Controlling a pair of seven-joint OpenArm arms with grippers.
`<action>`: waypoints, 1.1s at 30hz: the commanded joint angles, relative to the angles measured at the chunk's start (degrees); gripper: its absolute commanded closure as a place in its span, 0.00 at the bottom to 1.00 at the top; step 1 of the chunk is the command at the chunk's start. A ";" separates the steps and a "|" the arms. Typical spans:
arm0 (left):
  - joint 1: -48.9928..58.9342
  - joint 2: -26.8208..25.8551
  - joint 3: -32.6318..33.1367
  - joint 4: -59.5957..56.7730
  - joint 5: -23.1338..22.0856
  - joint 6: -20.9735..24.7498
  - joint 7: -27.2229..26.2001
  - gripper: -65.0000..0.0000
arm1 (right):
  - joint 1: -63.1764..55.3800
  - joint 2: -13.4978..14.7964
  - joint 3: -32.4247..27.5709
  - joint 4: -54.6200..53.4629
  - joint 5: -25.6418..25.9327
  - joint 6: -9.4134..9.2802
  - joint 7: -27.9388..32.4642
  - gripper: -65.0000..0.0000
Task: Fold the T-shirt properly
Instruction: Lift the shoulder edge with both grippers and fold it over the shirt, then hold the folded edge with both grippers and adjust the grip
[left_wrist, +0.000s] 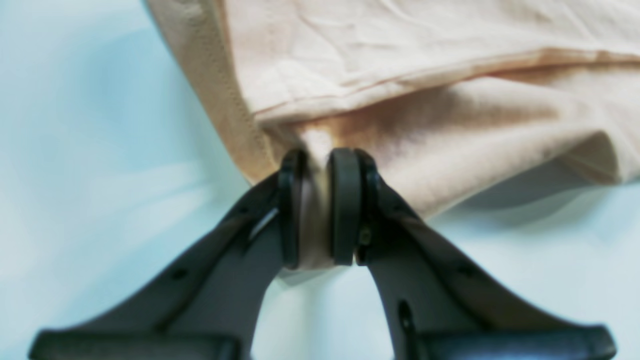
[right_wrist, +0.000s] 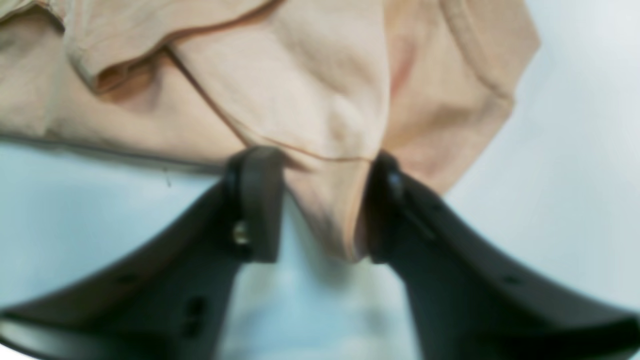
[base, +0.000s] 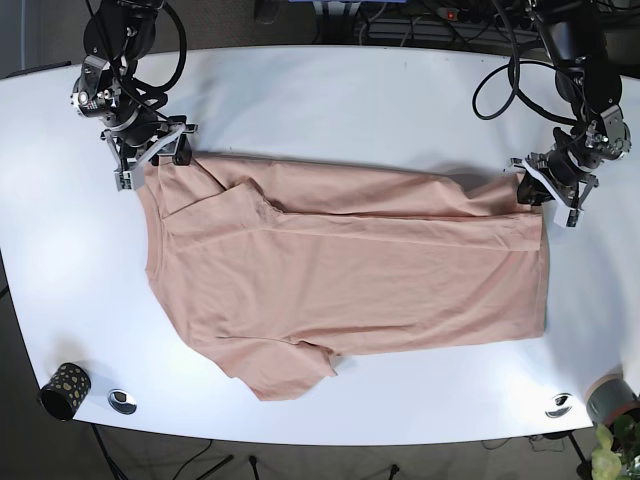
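Observation:
A peach T-shirt (base: 350, 270) lies spread on the white table (base: 330, 90), its far long edge folded over toward the middle. In the base view my left gripper (base: 541, 190) is at the shirt's far right corner. The left wrist view shows this left gripper (left_wrist: 318, 207) shut on a pinch of the T-shirt (left_wrist: 400, 50) hem. My right gripper (base: 150, 160) is at the far left corner, by the sleeve. Up close, that right gripper (right_wrist: 320, 205) stands open, with a hanging fold of the T-shirt (right_wrist: 300, 90) between its fingers, resting against one finger.
A black dotted cup (base: 63, 390) and a small metal disc (base: 122, 401) sit at the near left edge. Another disc (base: 558, 405) and a potted plant (base: 612, 425) are at the near right corner. Cables (base: 500, 90) trail over the table's far right side.

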 joint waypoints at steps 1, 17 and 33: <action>0.51 -1.29 -0.15 1.08 0.76 -0.18 1.19 0.88 | 0.20 0.37 0.19 1.13 0.61 0.44 0.02 0.86; 1.47 -5.69 -0.15 0.64 0.67 -0.18 1.19 0.88 | -2.00 4.86 0.28 9.04 0.43 0.53 -0.16 0.92; 1.56 -7.18 -0.15 0.64 0.76 -0.18 1.19 0.88 | 0.55 8.55 0.55 3.85 0.43 0.44 -0.16 0.40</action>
